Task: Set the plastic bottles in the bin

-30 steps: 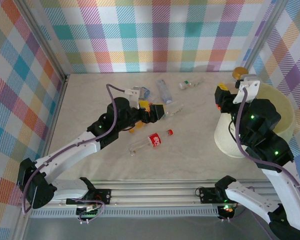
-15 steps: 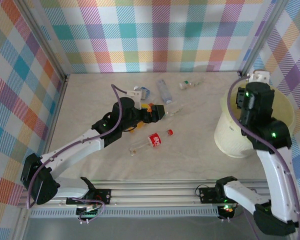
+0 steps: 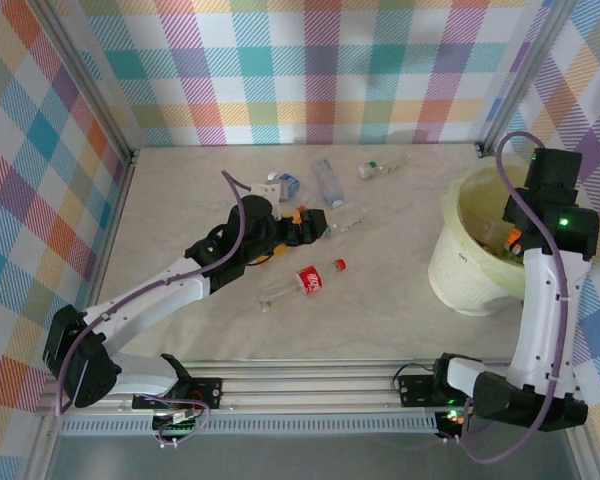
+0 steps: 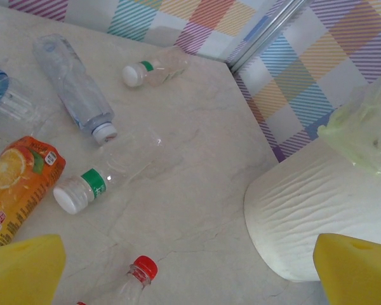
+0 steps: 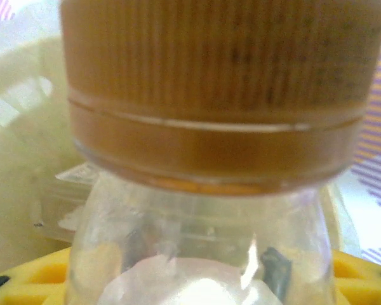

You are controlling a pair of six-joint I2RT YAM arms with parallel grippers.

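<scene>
**Brown-capped bottle gripped inside the bin**

The brown-capped bottle (image 5: 203, 241) is clamped between the yellow fingers of the right gripper (image 3: 513, 240), inside the rim of the bin (image 3: 460, 268) at the table's right side. Well apart from it, the left gripper (image 3: 315, 224) hangs with its fingers spread wide over loose bottles on the table. An orange-label bottle (image 4: 16, 181), a green-banded bottle (image 4: 86, 187) and a red-capped bottle (image 4: 143, 268) lie close below it.
</scene>
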